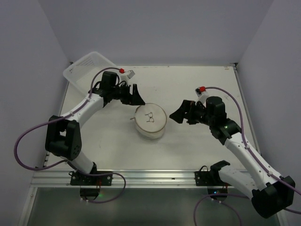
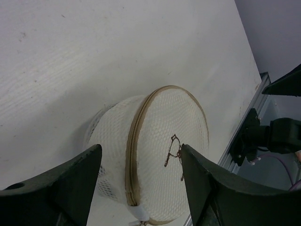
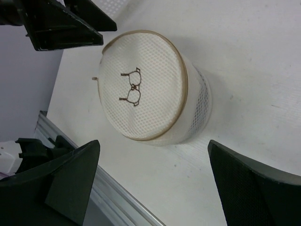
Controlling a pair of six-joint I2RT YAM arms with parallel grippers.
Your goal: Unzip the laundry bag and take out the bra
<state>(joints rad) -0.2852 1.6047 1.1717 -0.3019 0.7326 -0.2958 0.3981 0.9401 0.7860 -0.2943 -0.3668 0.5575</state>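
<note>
Left gripper point(image 2: 141, 149) fingers nearest lens, spread, nothing gripped; laundry bag point(image 2: 160, 136) seen just ahead between them, untouched. Right gripper point(image 3: 153, 143) held wide, empty, bag ahead of it, apart. Zip point(image 2: 131, 155) judged closed all round rim. Nothing unzipped yet; bra not seen, presumably inside. Whole task left: both steps.

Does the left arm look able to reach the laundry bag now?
Probably yes: the left gripper hovers open close to the laundry bag, with nothing between them; the right gripper is apart.
</note>
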